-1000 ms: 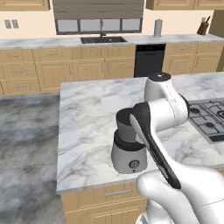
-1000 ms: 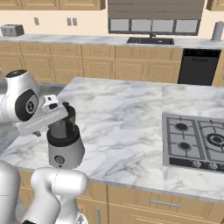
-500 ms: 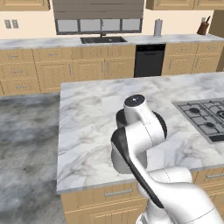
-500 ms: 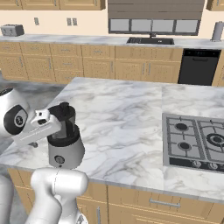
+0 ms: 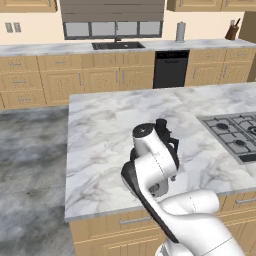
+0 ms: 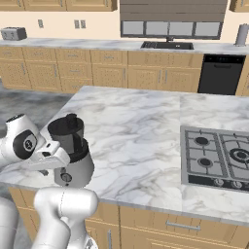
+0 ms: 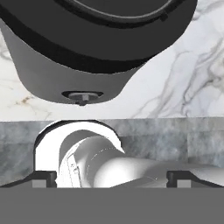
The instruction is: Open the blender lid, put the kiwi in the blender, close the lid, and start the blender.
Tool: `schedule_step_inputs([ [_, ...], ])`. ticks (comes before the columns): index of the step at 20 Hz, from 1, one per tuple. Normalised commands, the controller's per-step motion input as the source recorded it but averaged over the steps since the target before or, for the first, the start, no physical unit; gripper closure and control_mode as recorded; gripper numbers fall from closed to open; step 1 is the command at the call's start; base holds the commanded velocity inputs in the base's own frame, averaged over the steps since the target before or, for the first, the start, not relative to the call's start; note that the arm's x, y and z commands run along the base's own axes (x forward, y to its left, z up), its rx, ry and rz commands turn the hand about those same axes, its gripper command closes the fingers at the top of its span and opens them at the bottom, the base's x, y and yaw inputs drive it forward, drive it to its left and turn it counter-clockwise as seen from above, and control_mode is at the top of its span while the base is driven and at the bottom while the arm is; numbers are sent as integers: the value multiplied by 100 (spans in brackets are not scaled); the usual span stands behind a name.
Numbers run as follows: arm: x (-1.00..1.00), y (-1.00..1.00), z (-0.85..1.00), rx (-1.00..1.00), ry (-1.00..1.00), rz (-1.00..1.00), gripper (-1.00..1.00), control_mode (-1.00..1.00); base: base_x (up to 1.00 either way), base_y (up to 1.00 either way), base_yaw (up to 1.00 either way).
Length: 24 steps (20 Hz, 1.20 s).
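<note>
The blender (image 6: 74,154) stands near the island counter's front left corner, its silver-grey base showing the round front knob (image 6: 65,178). The blender lid (image 6: 65,127) sits flat on the dark jar, its small knob (image 6: 72,117) upright. In the left base view my arm covers most of the blender (image 5: 170,145); the lid knob (image 5: 161,122) pokes out above it. My gripper (image 7: 111,177) is open, fingertips (image 7: 43,177) wide apart with nothing between them. It looks down past the dark jar at the base knob (image 7: 82,95). The kiwi is out of view.
The marble island counter (image 6: 146,131) carries a gas hob (image 6: 219,155) at the right. My wrist (image 6: 46,154) hangs beside the blender's left front, at the counter's front edge. Cabinets, a sink (image 5: 117,45) and a dishwasher (image 5: 170,69) line the back wall.
The arm has swung lower and toward the counter's front edge, across the blender's front. The blender and its lid have not moved. The gripper has stayed open.
</note>
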Motion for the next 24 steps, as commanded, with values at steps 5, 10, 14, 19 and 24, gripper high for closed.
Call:
schedule_step_inputs([
  [5, 0, 5, -3, -1, 0, -12, -100, -100, 0, 0, 0],
  [10, 0, 0, 0, 0, 0, 0, -100, -100, 0, 0, 0],
  [14, 0, 0, -8, 0, 0, 0, -100, -100, 0, 0, 0],
  [19, 0, -20, -13, 2, -1, -2, -100, -100, 0, 0, 0],
  [24, 0, 0, 0, 0, 0, 0, -100, 100, 0, -79, -2],
])
